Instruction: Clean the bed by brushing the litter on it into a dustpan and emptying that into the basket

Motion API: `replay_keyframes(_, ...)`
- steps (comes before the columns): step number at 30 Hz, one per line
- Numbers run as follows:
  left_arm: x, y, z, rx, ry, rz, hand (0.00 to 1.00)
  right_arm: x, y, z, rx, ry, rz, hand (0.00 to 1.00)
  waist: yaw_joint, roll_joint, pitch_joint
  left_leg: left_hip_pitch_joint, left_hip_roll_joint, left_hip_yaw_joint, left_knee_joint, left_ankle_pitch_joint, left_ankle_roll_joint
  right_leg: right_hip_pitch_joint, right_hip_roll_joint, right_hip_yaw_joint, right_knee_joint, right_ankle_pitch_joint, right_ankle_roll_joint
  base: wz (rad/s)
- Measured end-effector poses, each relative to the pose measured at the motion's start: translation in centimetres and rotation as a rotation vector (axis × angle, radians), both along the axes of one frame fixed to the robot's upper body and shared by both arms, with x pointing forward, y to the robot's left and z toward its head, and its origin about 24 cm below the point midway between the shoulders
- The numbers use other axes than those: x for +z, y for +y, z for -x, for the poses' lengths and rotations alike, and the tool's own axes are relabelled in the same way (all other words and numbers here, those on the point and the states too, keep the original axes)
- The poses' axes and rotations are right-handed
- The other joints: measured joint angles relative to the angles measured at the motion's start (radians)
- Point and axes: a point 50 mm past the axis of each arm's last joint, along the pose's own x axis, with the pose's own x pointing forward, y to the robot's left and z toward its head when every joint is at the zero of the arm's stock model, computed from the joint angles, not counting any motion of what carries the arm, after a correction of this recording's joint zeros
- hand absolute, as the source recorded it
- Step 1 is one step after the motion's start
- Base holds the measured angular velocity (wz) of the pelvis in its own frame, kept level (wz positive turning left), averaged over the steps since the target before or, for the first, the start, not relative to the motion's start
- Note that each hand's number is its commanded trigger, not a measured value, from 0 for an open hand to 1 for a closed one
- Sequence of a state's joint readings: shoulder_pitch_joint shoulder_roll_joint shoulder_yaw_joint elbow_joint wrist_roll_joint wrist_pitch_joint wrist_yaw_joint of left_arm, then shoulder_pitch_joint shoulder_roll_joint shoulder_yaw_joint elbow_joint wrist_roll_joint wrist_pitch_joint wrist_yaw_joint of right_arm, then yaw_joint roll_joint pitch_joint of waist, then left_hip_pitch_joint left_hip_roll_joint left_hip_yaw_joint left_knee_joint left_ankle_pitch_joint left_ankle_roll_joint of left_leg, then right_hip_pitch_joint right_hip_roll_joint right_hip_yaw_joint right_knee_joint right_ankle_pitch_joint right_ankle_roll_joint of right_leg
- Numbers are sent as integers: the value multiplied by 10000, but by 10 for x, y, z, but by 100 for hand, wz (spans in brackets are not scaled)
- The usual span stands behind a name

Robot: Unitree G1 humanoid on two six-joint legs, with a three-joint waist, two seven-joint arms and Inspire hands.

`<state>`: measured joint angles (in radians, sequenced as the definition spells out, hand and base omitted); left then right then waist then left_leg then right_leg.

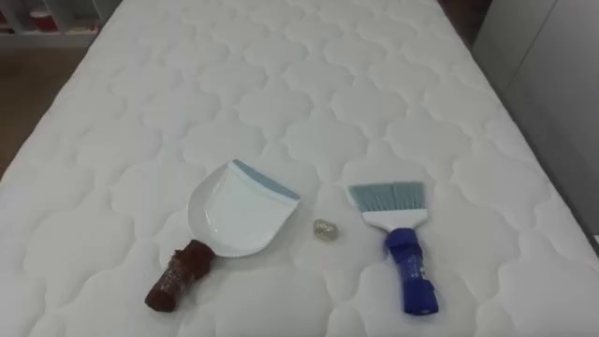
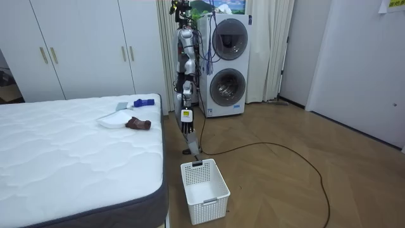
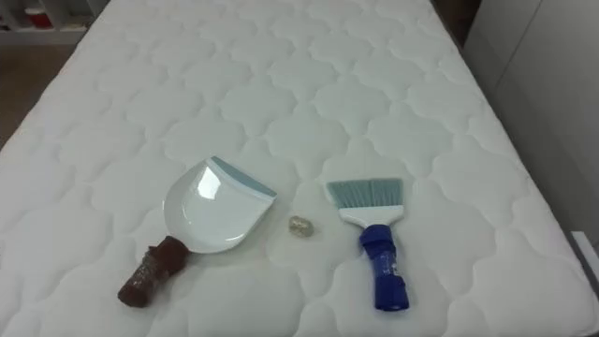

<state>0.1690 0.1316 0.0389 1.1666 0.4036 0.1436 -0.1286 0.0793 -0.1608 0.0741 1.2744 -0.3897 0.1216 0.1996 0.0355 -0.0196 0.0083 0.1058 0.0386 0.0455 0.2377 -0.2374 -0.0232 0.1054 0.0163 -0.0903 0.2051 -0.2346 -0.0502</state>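
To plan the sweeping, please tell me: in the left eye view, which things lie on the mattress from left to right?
white dustpan with brown handle → small crumpled scrap → blue-handled brush

Bright, even light (faint shadows) on bed (image 1: 281, 94).

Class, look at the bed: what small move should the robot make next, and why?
Probably grasp the brush by its blue handle. It and the dustpan both lie untouched, and a small scrap sits between them, waiting to be swept up.
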Motion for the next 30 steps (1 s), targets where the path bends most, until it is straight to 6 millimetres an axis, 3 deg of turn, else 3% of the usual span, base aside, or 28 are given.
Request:
replay_keyframes(10,0,-1,5,-82,-61,233,0,0,-1,0,128,-136,-16,0,-48,-43,-29,-67,-27,-193,-20,1,-1,0,-105,-225,7,-26,-30,6)
replay_keyframes(14,0,-1,4,-190,-197,128,0,0,-2,-2,40,-320,161,0,-36,-22,-7,-104,-89,-288,-42,1,0,-2,-155,-332,-11,-51,19,7)
replay_keyframes(22,5,8,-16,-59,-1684,-1190,0,1,-4,-8,-118,-1129,733,0,-18,25,-53,-304,-132,-180,-45,3,3,-120,-161,-483,-15,-43,69,7)
replay_keyframes(27,33,24,-73,831,-5178,-2337,0,3,-8,-13,-386,-1630,726,0,116,27,-48,-405,-137,-182,-46,4,5,-217,-184,-499,-12,-36,78,3)
replay_keyframes(30,51,24,-101,1241,-7255,-2474,0,6,-13,-17,-510,-2066,721,0,214,81,-63,-375,-144,-162,-126,5,6,-194,-173,-498,-26,-7,107,-5)
